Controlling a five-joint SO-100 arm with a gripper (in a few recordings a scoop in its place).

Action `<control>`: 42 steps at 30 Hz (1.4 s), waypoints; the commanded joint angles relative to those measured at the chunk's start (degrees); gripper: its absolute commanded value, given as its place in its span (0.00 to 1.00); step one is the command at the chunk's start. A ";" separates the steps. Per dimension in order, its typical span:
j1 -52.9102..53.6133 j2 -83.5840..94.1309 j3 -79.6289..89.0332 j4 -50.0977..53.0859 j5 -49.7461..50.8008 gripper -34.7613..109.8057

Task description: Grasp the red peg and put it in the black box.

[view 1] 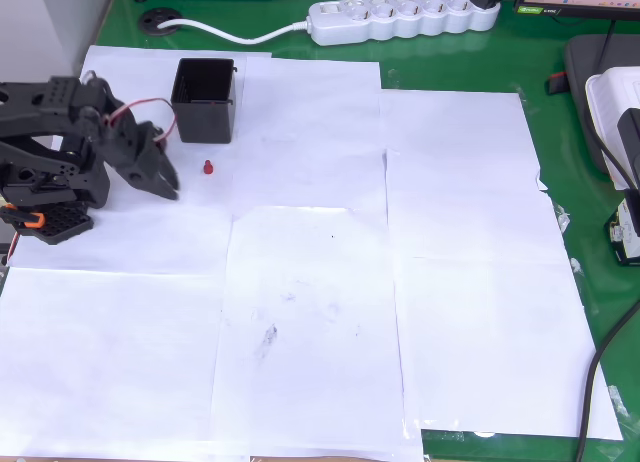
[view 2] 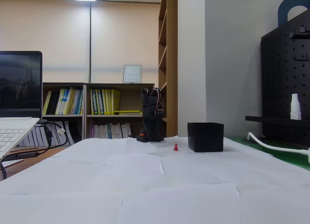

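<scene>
Standing upright just below the black box [view 1: 205, 100] in the overhead view, red peg [view 1: 208, 168] free and ungrasped, so reachable for the gripper [view 1: 165, 182] nearby left of it, jaw state impossible to tell.

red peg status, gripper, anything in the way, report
Gripper short of the peg, holding nothing, jaw state unclear. Red peg on the paper, apart from the black box. Nothing between gripper and peg.

Red peg [view 1: 208, 168], black box [view 1: 204, 99], black arm with its gripper [view 1: 160, 175], white paper sheets [view 1: 300, 282] over a green table [view 1: 560, 162], white power strip [view 1: 405, 16].
</scene>
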 commanded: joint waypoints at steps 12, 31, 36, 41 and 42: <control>-6.24 7.56 -5.19 -18.54 2.02 0.29; -11.60 20.13 -7.12 -22.24 1.14 0.24; -15.47 18.90 -8.00 -23.12 2.37 0.24; -17.75 18.63 -9.58 -28.12 2.72 0.24; -17.93 18.63 -9.93 -29.44 2.55 0.24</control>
